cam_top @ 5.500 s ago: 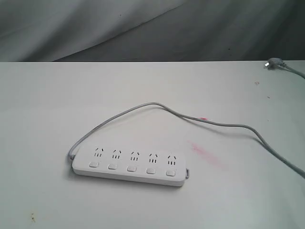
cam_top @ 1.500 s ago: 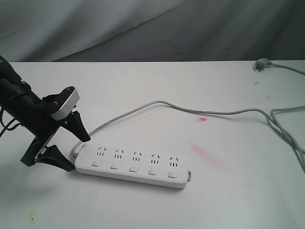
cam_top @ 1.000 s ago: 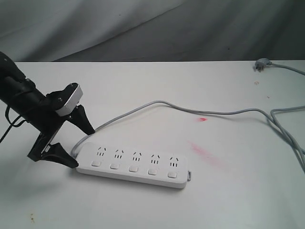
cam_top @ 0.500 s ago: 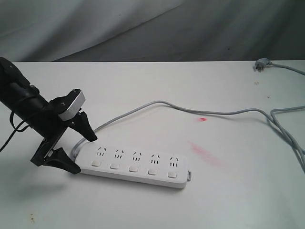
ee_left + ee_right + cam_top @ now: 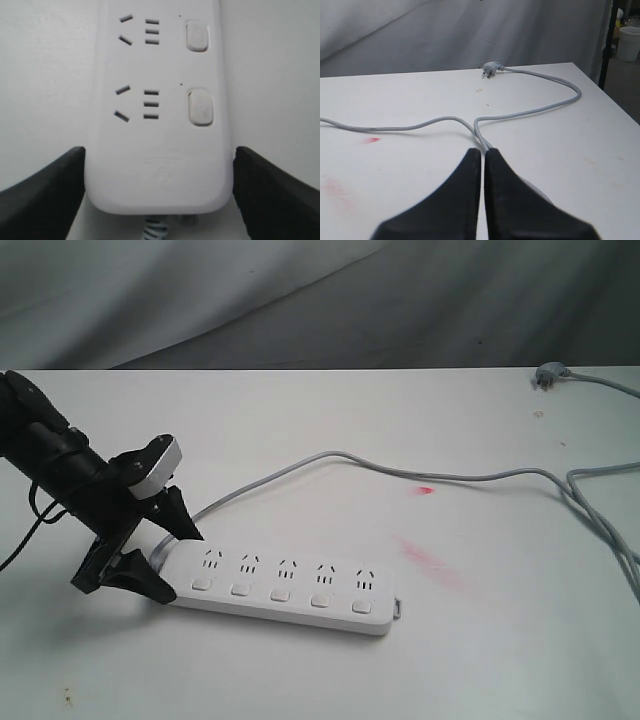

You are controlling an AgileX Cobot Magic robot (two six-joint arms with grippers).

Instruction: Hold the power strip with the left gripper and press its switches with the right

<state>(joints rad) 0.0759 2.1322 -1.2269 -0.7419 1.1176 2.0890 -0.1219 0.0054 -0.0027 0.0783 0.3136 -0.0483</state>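
Left wrist view: we record a faint embossed mark (image 5: 162, 167) on the strip (image 5: 160, 125) near its cable (image 5: 152, 231), unreadable. The strip lies flat on the table (image 5: 300, 680), its long axis left to right in the exterior view, cable end leftward. The left gripper (image 5: 184, 567) straddles that end; it clamps the strip. The right gripper (image 5: 482, 151) is closed, empty, well apart.

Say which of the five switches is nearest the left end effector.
The leftmost switch in the exterior view, at the power strip end that the left end effector straddles.
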